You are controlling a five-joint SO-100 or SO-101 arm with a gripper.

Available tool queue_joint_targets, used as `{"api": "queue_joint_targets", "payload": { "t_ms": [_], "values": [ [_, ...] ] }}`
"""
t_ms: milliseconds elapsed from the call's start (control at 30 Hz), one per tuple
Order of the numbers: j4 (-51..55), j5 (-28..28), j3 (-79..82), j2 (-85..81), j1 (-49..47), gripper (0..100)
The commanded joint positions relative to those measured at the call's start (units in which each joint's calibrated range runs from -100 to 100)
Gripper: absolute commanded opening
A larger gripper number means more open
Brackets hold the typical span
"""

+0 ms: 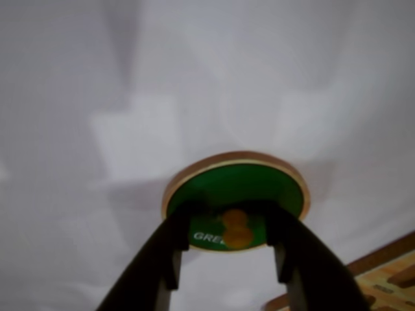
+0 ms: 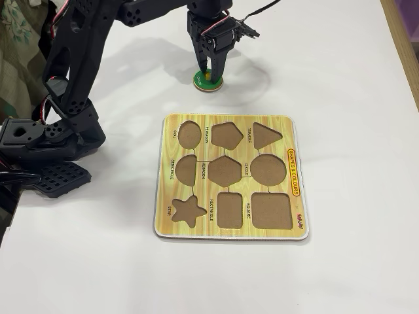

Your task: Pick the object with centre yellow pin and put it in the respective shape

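A round green piece (image 1: 240,184) with a wooden rim lies flat on the white table. A yellow pin (image 1: 237,230) stands at its centre, and white letters "GRE" show beside the pin. My gripper (image 1: 232,219) is open, with one dark finger (image 1: 175,240) on each side of the pin and a gap left at both sides. In the fixed view the gripper (image 2: 209,70) points straight down over the green piece (image 2: 208,81), which lies beyond the far edge of the shape board (image 2: 288,127). The board's round cutout (image 2: 268,169) is empty.
The wooden board holds several empty cutouts, among them a star (image 2: 188,210) and a square (image 2: 270,210). Its corner shows at the lower right of the wrist view (image 1: 389,272). The arm's base (image 2: 46,150) stands at the left. The table edge (image 2: 400,39) is at the far right.
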Motion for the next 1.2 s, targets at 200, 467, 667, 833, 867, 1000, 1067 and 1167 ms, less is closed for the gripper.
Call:
{"api": "queue_joint_targets", "payload": {
  "t_ms": [200, 467, 667, 833, 867, 1000, 1067, 1167],
  "values": [
    [-0.1, 0.4, 3.9, -3.6, 4.1, 14],
    [-0.2, 0.2, 3.7, -3.7, 3.9, 14],
    [-0.3, 0.3, 3.1, -3.7, 3.9, 13],
    [-5.6, 0.2, 3.1, -3.8, 3.6, 14],
    [-6.2, 0.1, 3.1, -3.8, 3.4, 14],
    [-5.5, -0.1, 3.3, -3.8, 3.3, 13],
    [-5.4, -0.1, 3.9, -3.7, 3.3, 13],
    [-5.4, -0.1, 4.0, -3.6, 3.3, 13]
  ]
}}
